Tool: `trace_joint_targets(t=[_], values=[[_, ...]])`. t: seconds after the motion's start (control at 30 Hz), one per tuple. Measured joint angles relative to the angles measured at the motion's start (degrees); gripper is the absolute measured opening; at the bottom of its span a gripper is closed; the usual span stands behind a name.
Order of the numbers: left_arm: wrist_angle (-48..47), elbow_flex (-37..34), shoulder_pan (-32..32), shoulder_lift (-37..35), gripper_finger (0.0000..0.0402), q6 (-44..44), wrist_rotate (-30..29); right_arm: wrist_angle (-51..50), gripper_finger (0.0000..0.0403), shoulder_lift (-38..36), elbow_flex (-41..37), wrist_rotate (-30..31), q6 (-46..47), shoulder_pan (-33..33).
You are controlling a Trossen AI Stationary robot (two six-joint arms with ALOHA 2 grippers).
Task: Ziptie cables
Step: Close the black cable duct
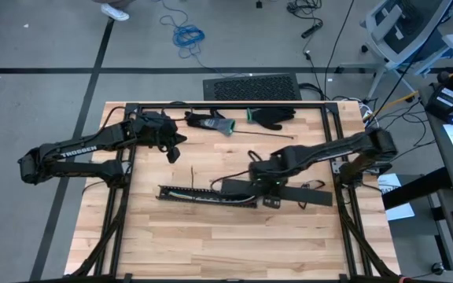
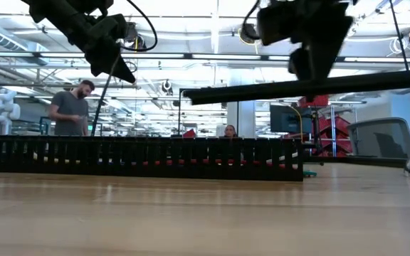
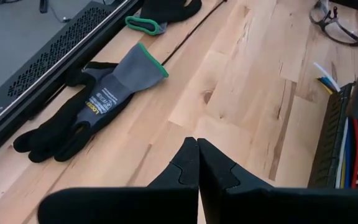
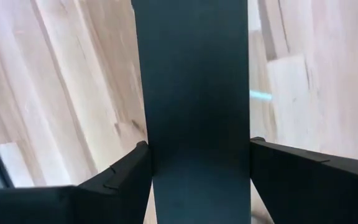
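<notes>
A long black slotted duct (image 1: 203, 194) lies on the wooden table, and the cables (image 3: 348, 155), red, yellow, blue and white wires, lie inside it along its length. Their ends (image 3: 325, 73) stick out of one end of the duct. My right gripper (image 4: 197, 149) hangs above the duct's right part, shut on a long flat black strip (image 2: 305, 89). Toward the far left of the table my left gripper (image 3: 197, 163) is shut on nothing, raised off the wood. My right gripper pinches the flat black strip across its width, one finger (image 4: 120, 177) on each long edge (image 4: 151, 140), partway along its length. The fingers come from above, pointing down, and lie across the strip. The strip hangs nearly level, clear of the duct and the table.
Two work gloves (image 1: 211, 122) (image 1: 274, 118) lie near the far edge, with a thin black zip tie (image 1: 270, 135) in front of them. Safety glasses (image 3: 334, 25) lie on the wood. Black frame rails (image 1: 124, 181) run along the table's sides. A person (image 2: 70, 107) stands in the room behind.
</notes>
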Motion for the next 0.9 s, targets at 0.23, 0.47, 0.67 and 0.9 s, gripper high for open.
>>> trace_joint_targets(t=[0.23, 0.47, 0.67, 0.9], values=[[-0.05, 0.00, -0.03, 0.02, 0.0000, -0.07, -1.19, 6.87, 0.0229, -1.96, -3.08, 0.52, 2.21, 2.12], [-0.48, 0.02, -0.02, 0.02, 0.0000, -1.43, -1.28, 12.27, 0.0231, -1.79, -6.34, 1.15, -0.49, 4.16], [-0.70, 0.04, -0.26, 0.02, 0.0000, -1.60, -1.30, 15.97, 0.0230, -1.63, -7.72, 1.55, 2.50, 3.03], [-0.70, 0.04, -0.33, 0.02, 0.0000, -1.57, -1.32, 19.82, 0.0230, 2.29, -7.76, 0.17, 4.15, 2.05]])
